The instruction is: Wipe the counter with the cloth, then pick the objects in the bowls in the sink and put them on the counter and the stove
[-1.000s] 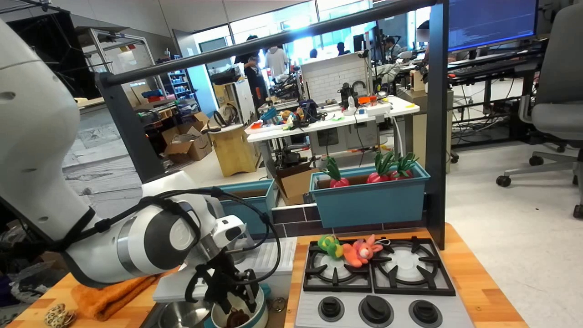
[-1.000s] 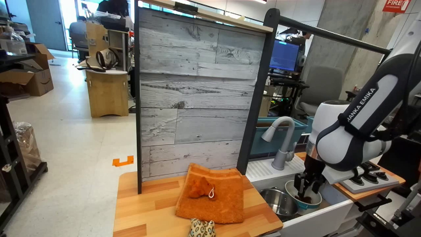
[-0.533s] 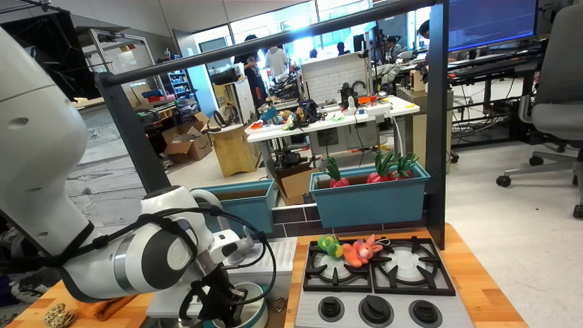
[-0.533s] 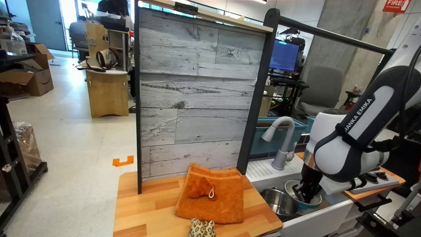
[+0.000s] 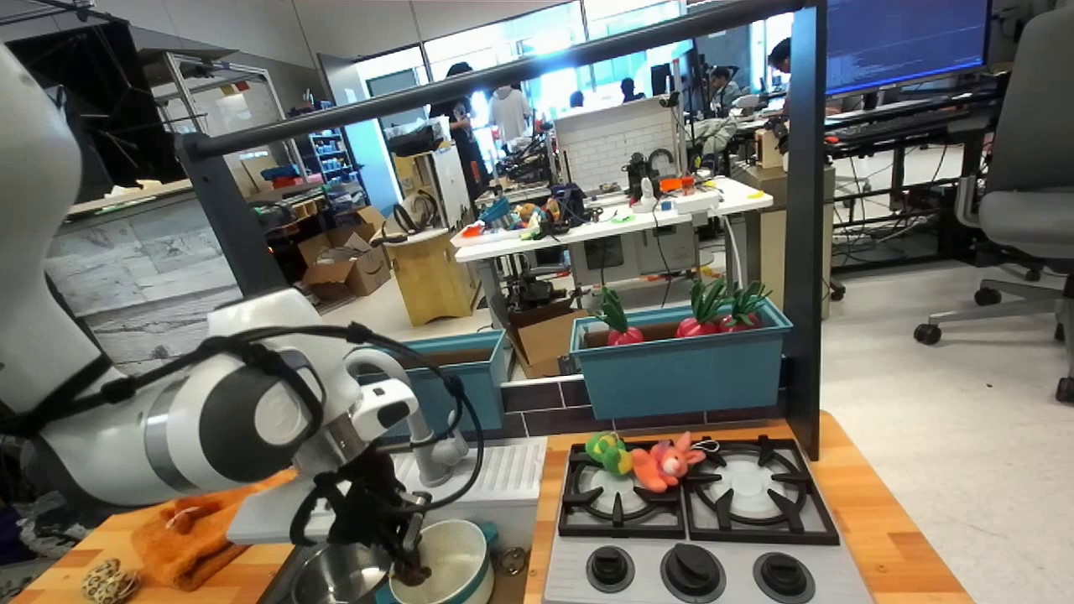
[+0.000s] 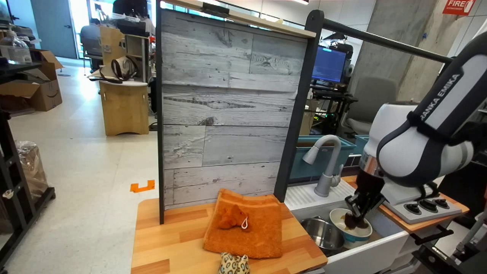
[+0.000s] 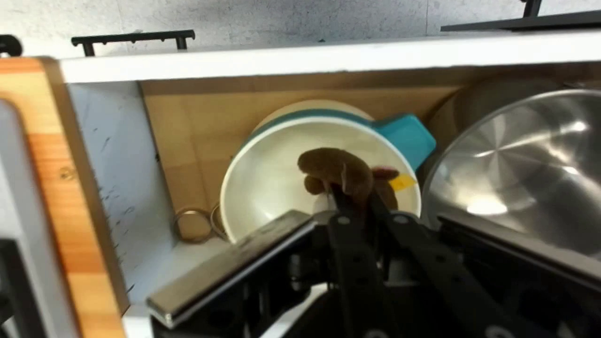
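A brown plush toy (image 7: 335,166) with a yellow tip is pinched in my gripper (image 7: 358,199), whose fingers are shut on it. It hangs over the pale teal-rimmed bowl (image 7: 263,188) in the sink (image 6: 369,253); whether it touches the bowl is unclear. Beside that stands a shiny steel bowl (image 7: 497,155), its visible inside bare. The orange cloth (image 6: 262,236) lies on the counter (image 6: 182,239) with an orange plush (image 6: 232,217) on top. A leopard-print toy (image 6: 233,263) sits by the cloth. On the stove (image 5: 696,537) rest a green-yellow toy (image 5: 608,453) and an orange bunny (image 5: 667,463).
A grey faucet (image 6: 330,163) rises behind the sink, close to the arm. The grey plank panel (image 6: 228,114) stands behind the counter. Teal planters (image 5: 684,369) hang at the back, above the stove. Metal rings (image 7: 195,223) lie in the sink beside the pale bowl.
My gripper dipped into the pale bowl, its fingers closed on the brown toy, and it has come up with the toy. The arm has lifted since half a second ago.
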Tool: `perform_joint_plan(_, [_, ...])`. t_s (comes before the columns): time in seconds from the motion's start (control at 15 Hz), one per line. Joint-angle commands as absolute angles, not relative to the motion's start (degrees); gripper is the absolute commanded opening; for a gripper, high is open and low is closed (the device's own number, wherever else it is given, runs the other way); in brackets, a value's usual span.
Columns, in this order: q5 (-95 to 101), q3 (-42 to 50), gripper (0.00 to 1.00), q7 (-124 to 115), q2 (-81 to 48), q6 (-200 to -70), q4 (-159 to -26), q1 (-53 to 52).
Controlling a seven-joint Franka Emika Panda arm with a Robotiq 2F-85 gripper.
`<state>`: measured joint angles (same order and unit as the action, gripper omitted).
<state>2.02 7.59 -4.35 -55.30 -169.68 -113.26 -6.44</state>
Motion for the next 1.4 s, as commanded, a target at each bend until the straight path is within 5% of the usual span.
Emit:
perform_joint_plan(0.0, [3.1,14.8,0.02,-6.4,-43.9,-173.1,-123.1,-10.3])
perform_joint_plan(0.8, [-1.6,21.6,0.02,-3.5,-45.6,-189.6,-117.8,1.4])
perform_joint_plan(0.87, [-2.4,22.3,0.13,-3.6,-45.7,-189.4,-117.8,0.9])
perform_joint_plan(0.93, [-3.0,22.3,0.36,-3.6,-45.9,-188.8,-117.5,1.1])
perform_joint_plan(1.0, [-2.1,20.9,0.13,-2.3,-44.6,-188.1,-118.6,2.4])
perform_joint_plan(1.07, [-2.5,21.1,0.15,-2.4,-44.9,-188.1,-118.3,2.4])
perform_joint_plan(1.27, [-2.6,21.1,0.35,-2.5,-45.3,-188.1,-118.0,2.4])
perform_joint_plan(1.33, [-2.7,21.1,0.61,-2.5,-45.3,-188.1,-118.0,2.3])
